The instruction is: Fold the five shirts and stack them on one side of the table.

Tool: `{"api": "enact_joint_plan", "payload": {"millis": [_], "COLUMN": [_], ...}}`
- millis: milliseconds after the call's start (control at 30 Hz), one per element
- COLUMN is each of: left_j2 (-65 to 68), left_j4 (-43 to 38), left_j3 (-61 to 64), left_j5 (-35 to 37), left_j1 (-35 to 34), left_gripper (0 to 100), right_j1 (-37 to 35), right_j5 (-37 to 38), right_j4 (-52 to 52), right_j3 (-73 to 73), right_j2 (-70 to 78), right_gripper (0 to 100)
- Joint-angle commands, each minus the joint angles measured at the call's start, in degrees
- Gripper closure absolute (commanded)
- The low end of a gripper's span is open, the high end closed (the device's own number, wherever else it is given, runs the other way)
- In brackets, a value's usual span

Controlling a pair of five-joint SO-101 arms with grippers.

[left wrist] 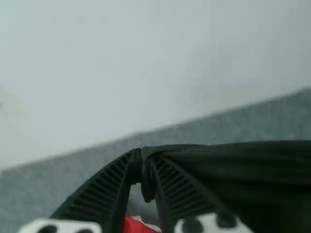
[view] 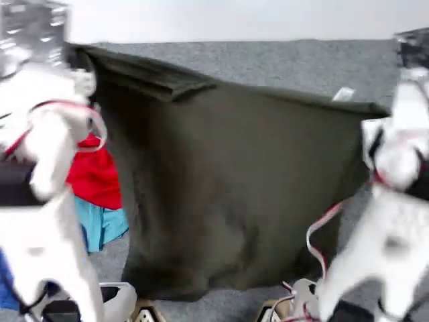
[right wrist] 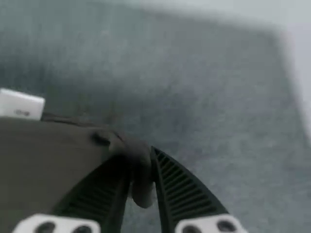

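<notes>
Pinching one upper corner of the dark olive shirt [view: 228,194], the left tool [left wrist: 141,155] has its fingers drawn narrow on the cloth. The right tool [right wrist: 138,160] grips the opposite upper corner the same way, with a bunch of fabric squeezed between its fingers. The shirt is stretched broad between the two tools over the grey worktop [view: 281,64], and its top edge is folded over near the left tool. A white tag [right wrist: 19,104] sticks out from that edge close to the right tool. Beside the left arm, partly under the olive shirt's side, lie a red shirt [view: 94,174] and a teal shirt [view: 104,225]. A blue cloth [view: 5,288] shows at the worktop's near corner.
</notes>
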Motion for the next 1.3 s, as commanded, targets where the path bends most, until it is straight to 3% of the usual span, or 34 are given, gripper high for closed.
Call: {"api": "enact_joint_plan", "payload": {"millis": [0, 267, 433, 600, 867, 1133, 1267], "left_j2": [0.09, 1.49, 14.59, 31.47, 55.91, 77.71, 85.27], "left_j4": [-16.18, -45.71, -52.22, -51.25, -41.23, -28.92, -18.99], "left_j3": [17.63, 40.22, 34.77, 16.57, -18.15, -55.52, -69.67], "left_j5": [0.53, 0.35, 0.53, 0.35, 0.35, 0.18, 0.09], "left_j1": [0.79, 5.36, 3.16, 2.11, 2.2, 2.46, 2.55], "left_gripper": [100, 100, 100, 100, 100, 100, 100], "right_j1": [-1.19, -5.32, -5.67, -5.67, -5.76, -6.64, -6.9], "right_j5": [-0.53, -0.44, -0.35, -0.18, -0.09, 0.09, 2.29], "right_j4": [-10.42, -32.31, -42.33, -48.57, -53.58, -53.05, -46.99], "right_j3": [8.0, 18.73, 18.46, 14.86, -4.22, -26.46, -31.82], "right_j2": [4.26, 12.7, 17.71, 22.73, 37.41, 53.14, 57.71], "right_gripper": [99.0, 99.0, 99.0, 99.0, 99.0, 99.0, 99.0]}}
